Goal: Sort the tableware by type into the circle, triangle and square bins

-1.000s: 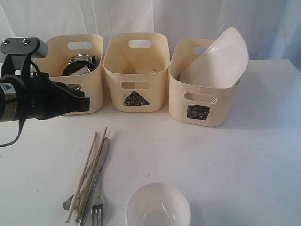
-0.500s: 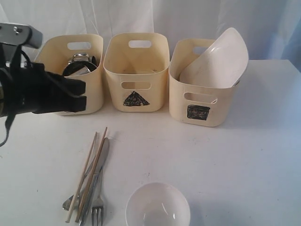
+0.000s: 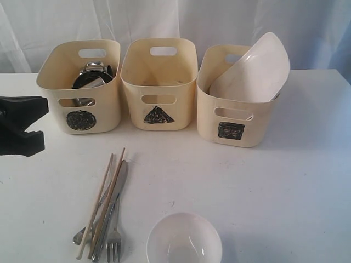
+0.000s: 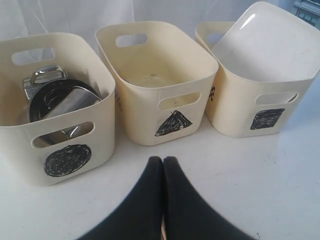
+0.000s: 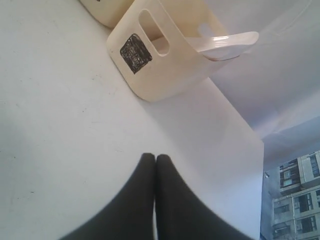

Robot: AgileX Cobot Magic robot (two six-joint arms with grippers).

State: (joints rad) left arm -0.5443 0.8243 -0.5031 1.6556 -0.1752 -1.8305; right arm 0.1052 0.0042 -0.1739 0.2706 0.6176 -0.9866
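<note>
While both tools are closed on nothing, the sorting stands half done. The left tool [image 4: 163, 159] has its dark fingers pressed flat together and hangs above the white surface [image 3: 274, 192], in front of the three bins. In the exterior view it shows only at the left edge, level with the circle bin [image 3: 109, 82]. The right tool [image 5: 155, 157] also has its fingers shut tight against each other; its wrist view looks down on bare surface near the square bin [image 3: 208, 109].

The three cream bins stand in a row at the back of the surface, with the circle bin on the left, the triangle bin [image 3: 159, 87] in the middle and the square bin on the right. Steel ware [image 3: 92, 76] lies inside the circle bin: a mug handle and a dark round rim show, but the number of pieces cannot be told. The white square plate [image 3: 258, 68] leans tilted in the square bin, its upper corner well above the rim.

On the near part of the surface the white bowl [image 3: 184, 238] sits upright at the front edge. Just left of it lies a loose bundle of wooden chopsticks [image 3: 107, 197], knife [image 3: 122, 172], fork [image 3: 114, 241] and spoon [image 3: 81, 235], overlapping one another and well apart from the bins.
</note>
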